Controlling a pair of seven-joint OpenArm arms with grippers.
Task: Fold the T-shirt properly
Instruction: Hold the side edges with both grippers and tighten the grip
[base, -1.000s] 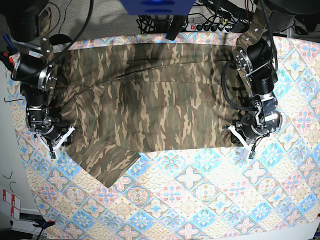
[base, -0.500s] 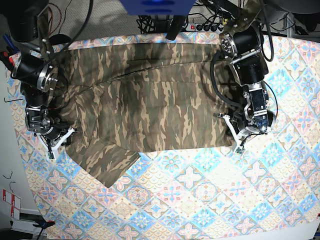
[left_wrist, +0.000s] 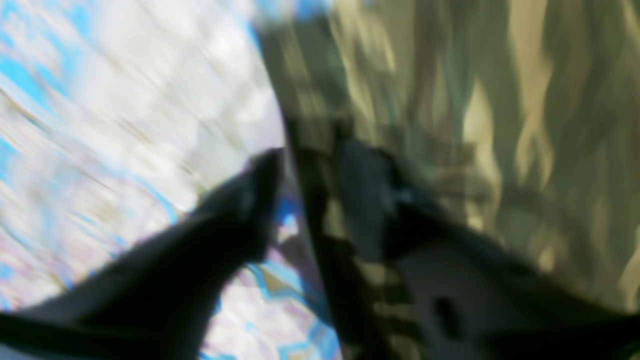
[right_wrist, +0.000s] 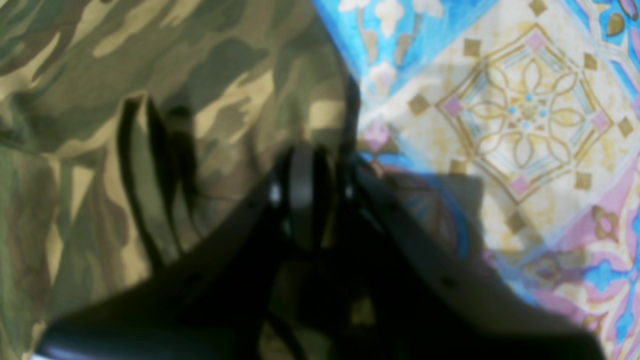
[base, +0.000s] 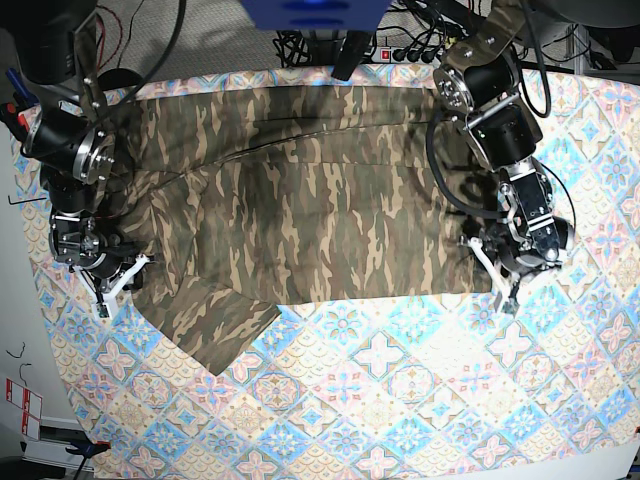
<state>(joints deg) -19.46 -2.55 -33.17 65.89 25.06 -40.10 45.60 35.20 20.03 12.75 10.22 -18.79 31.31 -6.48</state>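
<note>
Basically two arms pinning opposite ends of the T-shirt (base: 300, 210), which lies spread flat and sideways across the far half of the tablecloth (base: 400, 400), one sleeve (base: 215, 325) sticking out toward the near side.

Base view far left: right gripper (base: 112, 285) sits low at the shirt's left near edge, just above that sleeve. In the right wrist view its fingers (right_wrist: 302, 195) look pinched together on the cloth edge right where camo meets tablecloth pattern, so clamped on the hem or seam there, judging by the fabric bunched between them. Probably gripped at the edge so the whole side can be lifted and carried over for a fold.

Middle: shirt body mostly smooth, a few long creases running across, near hem straight.

Right side: left gripper (base: 497, 275) is down at the shirt's right near corner. Left wrist view is heavily motion-blurred; the two dark fingers (left_wrist: 240, 210) straddle the cloth edge with a strip of camo running between them, one finger over tablecloth, one over shirt. Gap visible between the tips, so it reads as spread, not yet closed on the fabric, though blur makes that shaky. Looks mid-approach, lining up to match the other arm's hold.

Next needs both corners held evenly, else fold skews.
</note>
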